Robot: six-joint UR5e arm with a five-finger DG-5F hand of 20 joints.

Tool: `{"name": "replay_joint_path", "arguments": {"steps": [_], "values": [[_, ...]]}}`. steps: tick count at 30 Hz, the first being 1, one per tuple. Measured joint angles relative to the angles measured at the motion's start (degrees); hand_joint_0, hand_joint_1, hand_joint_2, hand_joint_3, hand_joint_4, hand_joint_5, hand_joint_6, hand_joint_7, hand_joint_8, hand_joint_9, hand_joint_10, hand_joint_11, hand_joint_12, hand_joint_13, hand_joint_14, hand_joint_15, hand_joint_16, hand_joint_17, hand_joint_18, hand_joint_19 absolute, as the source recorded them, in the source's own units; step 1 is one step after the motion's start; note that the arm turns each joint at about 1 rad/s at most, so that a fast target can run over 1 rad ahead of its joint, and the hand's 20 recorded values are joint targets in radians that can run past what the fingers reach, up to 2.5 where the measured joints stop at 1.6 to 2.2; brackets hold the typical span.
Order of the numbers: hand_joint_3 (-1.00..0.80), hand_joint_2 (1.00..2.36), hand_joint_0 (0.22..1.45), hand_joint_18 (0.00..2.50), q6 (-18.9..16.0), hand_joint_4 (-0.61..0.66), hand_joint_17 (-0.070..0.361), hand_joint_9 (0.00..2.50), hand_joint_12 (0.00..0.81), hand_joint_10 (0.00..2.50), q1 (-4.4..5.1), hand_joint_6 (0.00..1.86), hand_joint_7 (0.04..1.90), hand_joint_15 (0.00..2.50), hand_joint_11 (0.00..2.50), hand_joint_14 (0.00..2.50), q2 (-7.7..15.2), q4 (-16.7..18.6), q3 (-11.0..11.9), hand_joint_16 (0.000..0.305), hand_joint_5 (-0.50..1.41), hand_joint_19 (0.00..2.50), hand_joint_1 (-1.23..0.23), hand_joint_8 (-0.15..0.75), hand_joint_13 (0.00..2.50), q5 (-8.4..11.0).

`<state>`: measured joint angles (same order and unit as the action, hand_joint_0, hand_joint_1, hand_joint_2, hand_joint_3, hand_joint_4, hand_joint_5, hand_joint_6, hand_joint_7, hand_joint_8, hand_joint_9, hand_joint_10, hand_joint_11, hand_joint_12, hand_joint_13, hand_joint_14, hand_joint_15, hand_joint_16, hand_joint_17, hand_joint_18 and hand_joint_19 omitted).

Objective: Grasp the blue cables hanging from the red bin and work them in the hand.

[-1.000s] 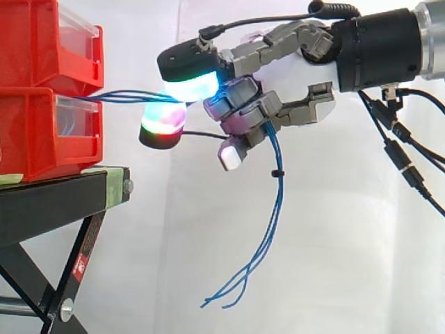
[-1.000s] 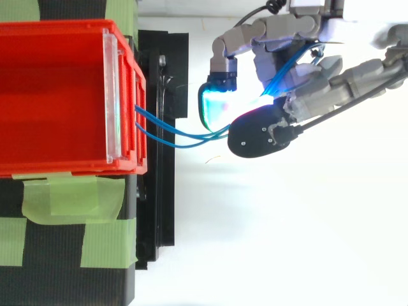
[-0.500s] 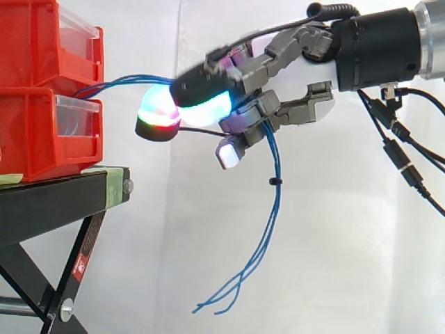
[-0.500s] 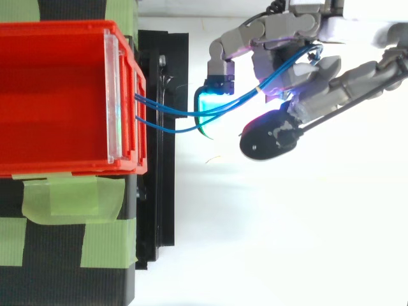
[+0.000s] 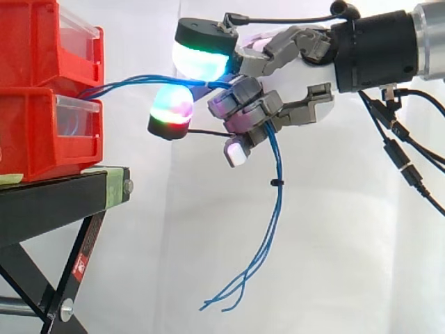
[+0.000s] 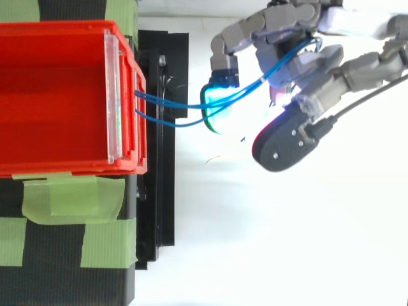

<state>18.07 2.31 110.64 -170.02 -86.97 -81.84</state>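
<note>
Several blue cables [image 5: 132, 81] run from red bin [image 6: 64, 167] into my robot hand [image 5: 299, 111], fingers [image 5: 243, 104] curled round them, ends dangling below.

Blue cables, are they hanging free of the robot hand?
No, the robot hand has fingers curled round the cables, whose ends dangle below.

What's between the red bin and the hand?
Only the blue cables, running from the red bin into the hand. Clear in side view; top view shows them crossing above the black stand.
</note>
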Motion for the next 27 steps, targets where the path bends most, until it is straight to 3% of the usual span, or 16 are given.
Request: {"name": "replay_joint_path", "arguments": {"steps": [5, 10, 19, 27], "values": [[-1.00, 1.00, 0.79, 1.09, 0.5, 0.24, 0.119, 0.60, 0.480, 2.50, -0.39, 0.39, 1.24, 1.71, 2.50, 2.50, 0.0, 0.2, 0.0, 0.053, 0.30, 0.62, -0.69, 0.372, 0.95, 4.82], [-1.00, 1.00, 0.78, 1.10, 2.5, 0.23, 0.118, 0.62, 0.486, 2.50, -0.61, 0.39, 1.23, 1.73, 2.50, 2.50, 0.0, 0.2, 0.0, 0.052, 0.31, 0.61, -0.68, 0.374, 0.97, 8.23], [-1.00, 1.00, 0.77, 1.13, 8.3, 0.24, 0.120, 0.65, 0.487, 2.50, -0.95, 0.43, 1.23, 1.71, 2.50, 2.50, 0.0, 0.4, 0.0, 0.053, 0.32, 0.59, -0.67, 0.378, 0.98, 9.04], [-1.00, 1.00, 0.77, 1.15, 10.3, 0.24, 0.120, 0.67, 0.484, 2.50, -0.98, 0.45, 1.22, 1.72, 2.50, 2.50, 0.0, 0.4, 0.0, 0.053, 0.32, 0.60, -0.66, 0.378, 1.00, 8.95]]}}
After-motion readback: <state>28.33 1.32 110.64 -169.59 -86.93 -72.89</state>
